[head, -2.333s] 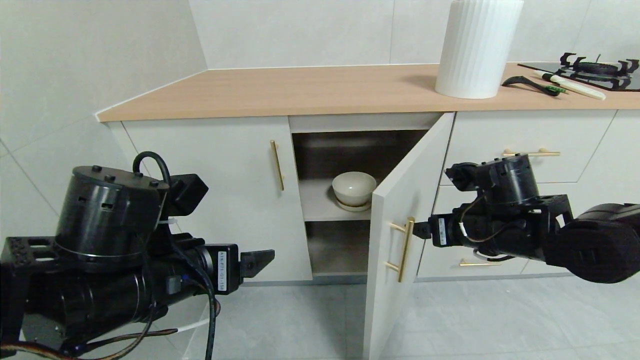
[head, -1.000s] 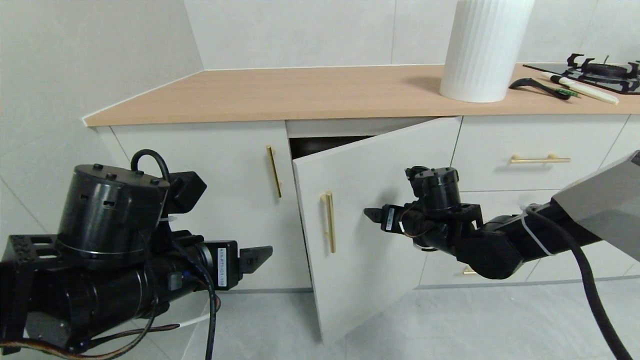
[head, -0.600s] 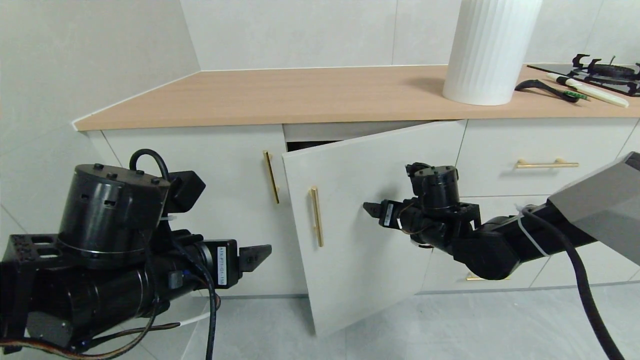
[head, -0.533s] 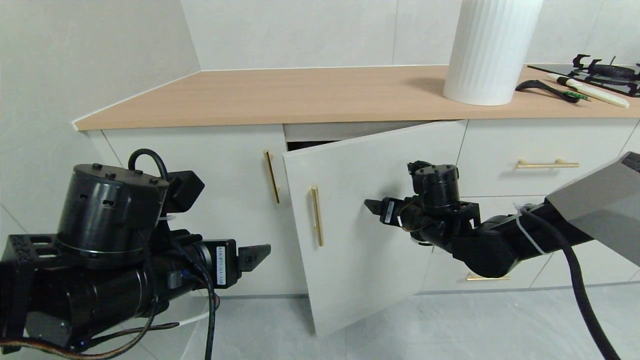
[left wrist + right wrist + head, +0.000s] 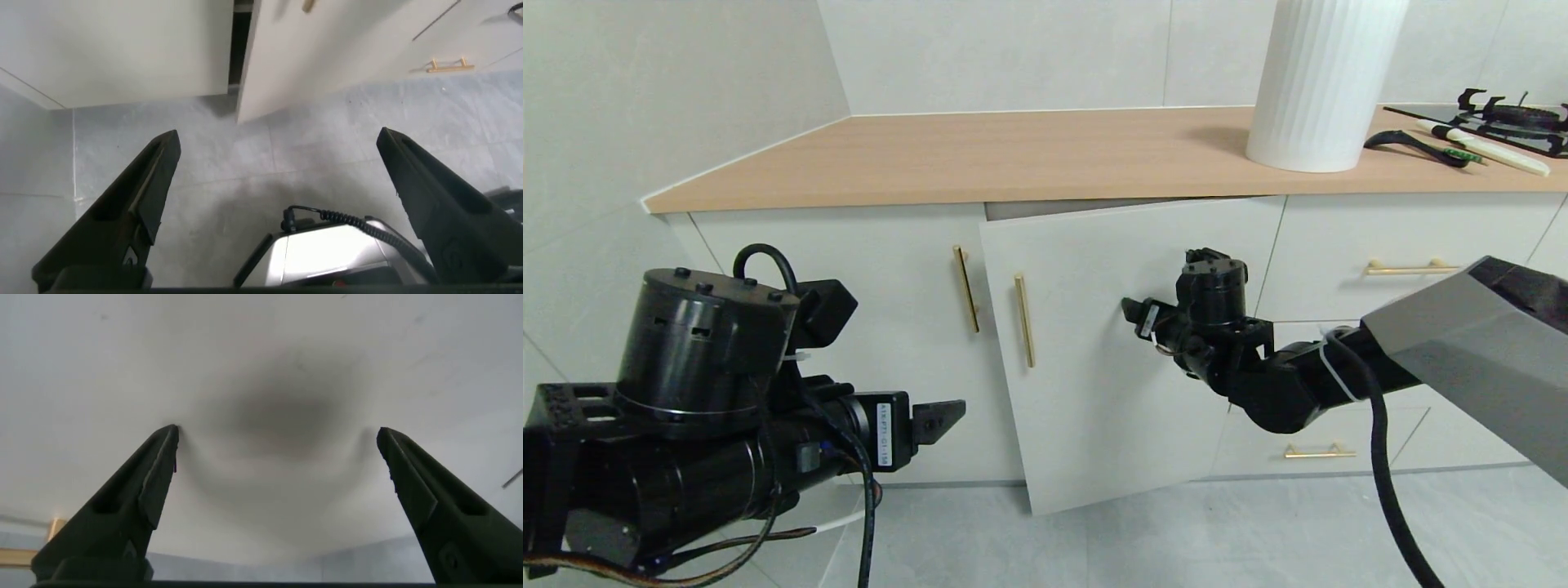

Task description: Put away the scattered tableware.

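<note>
The white cabinet door (image 5: 1111, 359) with a gold handle (image 5: 1023, 320) stands almost shut, a thin gap left along its top edge; it hides the cabinet's inside. My right gripper (image 5: 1131, 310) is open, both fingertips (image 5: 170, 434) pressed flat against the door's face (image 5: 278, 367). My left gripper (image 5: 939, 416) hangs low at the left, open and holding nothing, over the grey floor (image 5: 270, 171) in front of the door's lower corner (image 5: 261, 98). A black ladle (image 5: 1409, 147) and a white-handled knife (image 5: 1482, 151) lie on the wooden counter (image 5: 1013, 155) at the far right.
A tall white ribbed vase (image 5: 1323, 82) stands on the counter at the right, next to a gas hob (image 5: 1515, 114). Drawers with gold handles (image 5: 1413, 266) sit right of the door. A second cabinet door (image 5: 849, 327) is shut at the left. A tiled wall closes the left side.
The cabinet door has swung from wide open to nearly shut, my right gripper moving left with it. The bowl on the shelf is now hidden. My left arm stayed still.
</note>
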Robot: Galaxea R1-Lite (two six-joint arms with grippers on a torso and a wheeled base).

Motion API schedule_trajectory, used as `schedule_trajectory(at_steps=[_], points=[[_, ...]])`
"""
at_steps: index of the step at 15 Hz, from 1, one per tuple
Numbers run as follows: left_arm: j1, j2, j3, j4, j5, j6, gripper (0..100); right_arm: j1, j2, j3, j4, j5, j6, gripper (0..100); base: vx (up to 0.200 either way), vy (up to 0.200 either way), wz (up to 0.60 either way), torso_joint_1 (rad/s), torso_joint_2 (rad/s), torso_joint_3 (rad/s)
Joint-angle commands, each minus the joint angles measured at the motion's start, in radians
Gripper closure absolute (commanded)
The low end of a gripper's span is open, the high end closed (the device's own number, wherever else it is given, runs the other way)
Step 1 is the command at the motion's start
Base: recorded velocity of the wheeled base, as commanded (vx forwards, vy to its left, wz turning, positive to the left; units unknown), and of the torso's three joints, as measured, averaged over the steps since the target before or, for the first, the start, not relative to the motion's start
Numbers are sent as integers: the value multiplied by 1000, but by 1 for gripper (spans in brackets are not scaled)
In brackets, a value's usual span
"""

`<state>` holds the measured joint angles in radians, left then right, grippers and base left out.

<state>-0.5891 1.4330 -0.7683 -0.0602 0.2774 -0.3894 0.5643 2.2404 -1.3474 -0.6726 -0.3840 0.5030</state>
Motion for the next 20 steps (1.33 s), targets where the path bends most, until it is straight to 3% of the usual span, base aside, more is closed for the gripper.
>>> schedule_trajectory(at_steps=[1, 10, 16, 17, 20], points=[[0, 1, 0, 0, 0, 0, 0, -3, 30, -25, -1, -9, 0, 0, 0, 0, 0, 0, 0, 0], [3, -6, -2, -1, 0, 0, 0, -37, 142, -180, -1, -162, -4, 0, 0, 0, 0, 0, 0, 0], [3, -8, -5, -1, 0, 0, 0, -32, 107, -141, -1, -157, -3, 0, 0, 0, 0, 0, 0, 0], [3, -8, -5, -1, 0, 0, 0, -24, 71, -96, -1, -144, -1, 0, 0, 0, 0, 0, 0, 0], [5, -8, -5, -1, 0, 0, 0, 29, -180, 212, -1, 146, 11, 0, 0, 0, 0, 0, 0, 0]])
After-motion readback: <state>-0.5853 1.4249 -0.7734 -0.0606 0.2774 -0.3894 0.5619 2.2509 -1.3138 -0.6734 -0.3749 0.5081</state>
